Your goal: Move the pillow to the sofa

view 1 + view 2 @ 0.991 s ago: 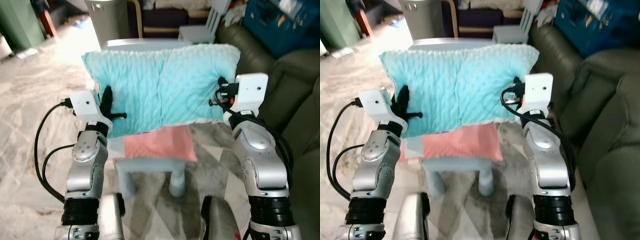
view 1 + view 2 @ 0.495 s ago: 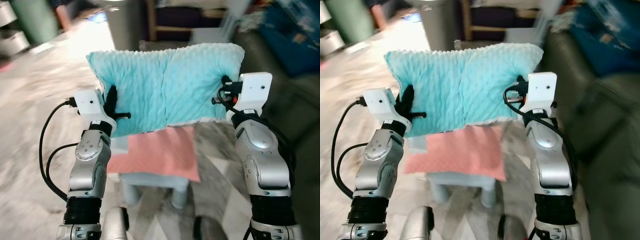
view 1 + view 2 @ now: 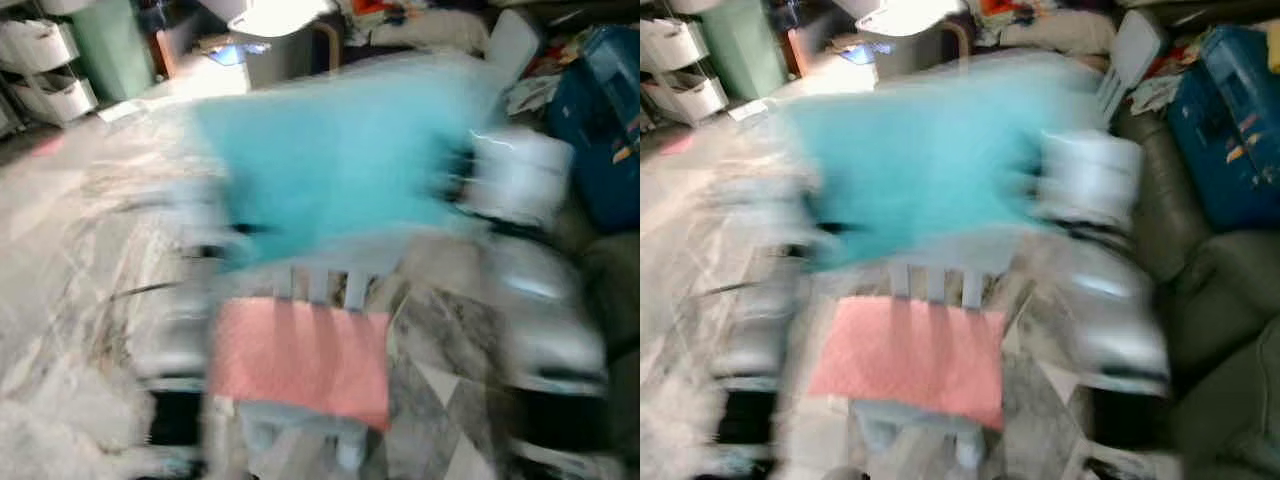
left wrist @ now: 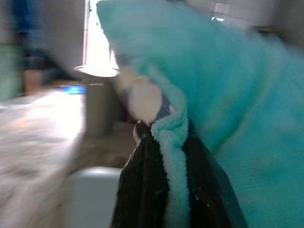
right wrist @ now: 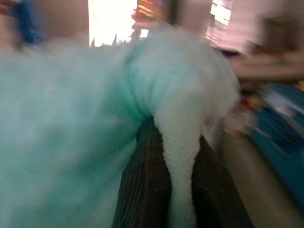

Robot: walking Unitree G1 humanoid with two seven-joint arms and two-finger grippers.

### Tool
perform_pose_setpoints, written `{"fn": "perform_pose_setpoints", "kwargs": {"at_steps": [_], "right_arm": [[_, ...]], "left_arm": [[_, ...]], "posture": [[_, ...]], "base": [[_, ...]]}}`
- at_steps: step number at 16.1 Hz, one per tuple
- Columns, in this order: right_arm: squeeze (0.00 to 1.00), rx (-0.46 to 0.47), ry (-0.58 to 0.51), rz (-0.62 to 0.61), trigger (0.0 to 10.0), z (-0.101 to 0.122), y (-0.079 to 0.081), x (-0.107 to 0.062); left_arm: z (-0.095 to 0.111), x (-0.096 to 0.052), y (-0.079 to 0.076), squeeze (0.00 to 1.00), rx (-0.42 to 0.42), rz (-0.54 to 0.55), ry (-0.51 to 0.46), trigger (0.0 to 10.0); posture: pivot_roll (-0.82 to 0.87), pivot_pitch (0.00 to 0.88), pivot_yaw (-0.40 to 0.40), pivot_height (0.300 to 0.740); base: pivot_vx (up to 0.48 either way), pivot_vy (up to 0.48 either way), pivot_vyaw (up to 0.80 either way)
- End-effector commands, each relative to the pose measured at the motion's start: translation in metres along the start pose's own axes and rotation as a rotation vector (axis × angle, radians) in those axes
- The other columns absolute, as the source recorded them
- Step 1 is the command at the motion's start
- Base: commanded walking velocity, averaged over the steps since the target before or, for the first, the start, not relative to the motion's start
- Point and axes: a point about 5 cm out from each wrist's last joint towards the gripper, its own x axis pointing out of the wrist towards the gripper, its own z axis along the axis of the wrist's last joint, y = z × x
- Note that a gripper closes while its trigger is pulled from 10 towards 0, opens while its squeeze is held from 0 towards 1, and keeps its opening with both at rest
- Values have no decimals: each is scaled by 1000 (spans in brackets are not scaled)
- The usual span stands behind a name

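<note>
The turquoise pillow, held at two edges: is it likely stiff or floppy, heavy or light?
Probably soft: the pillow edge folds between the left gripper fingers, and likewise in the right gripper. Likely light, since pinches at its two edges hold it up. Fleecy cover seems unlikely to slip.

Fluffy turquoise pillow (image 3: 340,160) — held aloft, spread wide — pinched at both edges.

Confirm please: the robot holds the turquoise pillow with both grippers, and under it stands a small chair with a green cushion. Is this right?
Not quite. The cushion on the small chair is pink, as the right eye view shows. The rest holds: the left gripper and right gripper each pinch an edge of the turquoise pillow.
</note>
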Motion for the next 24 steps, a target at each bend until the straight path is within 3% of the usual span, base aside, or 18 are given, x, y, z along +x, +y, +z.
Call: {"fn": "perform_pose_setpoints", "kwargs": {"at_steps": [1,5,10,17,24], "right_arm": [[0,36,-77,105,10000,20,31,4],[0,34,-87,104,10000,23,31,7],[0,30,-86,99,10000,24,30,10],[0,37,-70,115,10000,21,33,8],[0,43,-49,126,10000,19,32,4]], "left_arm": [[8,-5,32,0,43,101,-20,10000],[6,-5,33,0,39,106,-11,10000],[-1,-2,22,0,1,51,37,10000],[-6,-6,27,0,-35,96,72,10000],[-11,-10,23,0,-69,92,99,10000]], "posture": [[-74,0,12,740],[-70,0,7,740],[-67,0,2,740],[-70,0,-6,740],[-87,0,-10,740]], "base": [[0,0,0],[0,0,0],[0,0,0],[0,0,0],[0,0,0]]}}
